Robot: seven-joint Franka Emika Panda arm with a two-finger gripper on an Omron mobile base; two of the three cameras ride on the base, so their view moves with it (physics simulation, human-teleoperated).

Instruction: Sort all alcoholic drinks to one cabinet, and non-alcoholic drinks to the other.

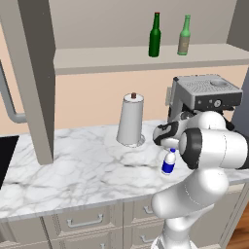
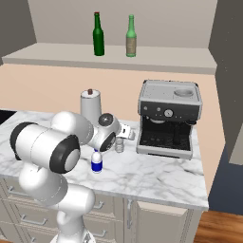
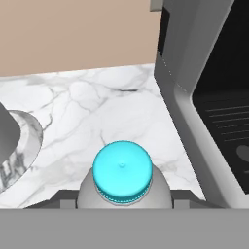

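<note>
On a white marble worktop in a rendered kitchen, a white robot arm reaches low toward a small clear plastic bottle with a pale teal cap, which stands upright just left of a grey espresso machine. In the hand view the bottle sits between the jaws, a dark finger tip showing at each of its shoulders; whether the tips press the bottle or stand just clear of it cannot be told. In the right base view the gripper hangs over the clear bottle's top. A stubby white plastic bottle with a blue label and blue cap stands upright on the worktop just beside the arm, nearer the front edge. Behind it a grey paper-towel roll on a round stand rests near the wall. On the open shelf above, a slim dark green glass bottle and a paler olive-green glass bottle with a tan label stand upright near each other.
</note>
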